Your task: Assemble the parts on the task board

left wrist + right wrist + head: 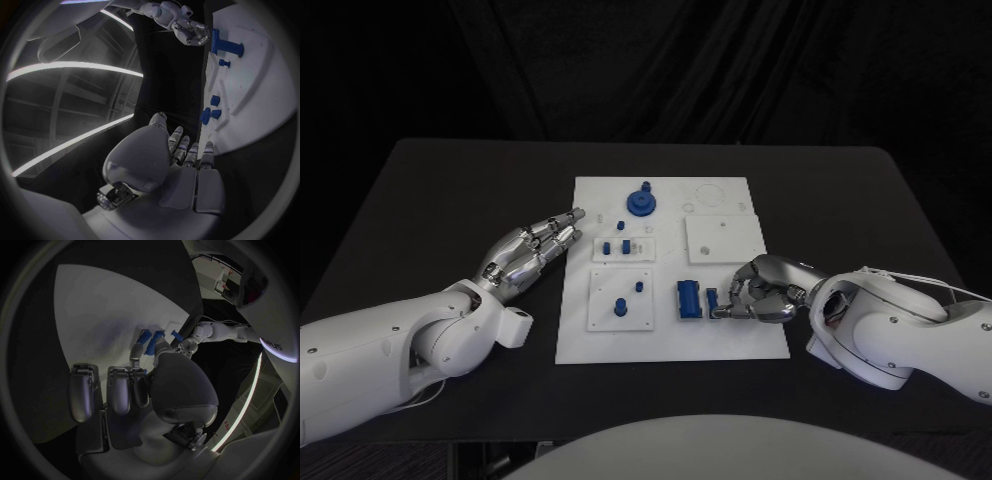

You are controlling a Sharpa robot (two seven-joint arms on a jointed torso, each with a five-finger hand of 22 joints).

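My right hand (762, 290) is curling over the near right part of the task board (668, 340), fingers above a small blue part (713, 301) beside a larger blue block (688, 298). My left hand (531, 250) is hovering open and empty by the board's left edge, fingers straight. A blue round part (642, 201) is standing at the board's far end.
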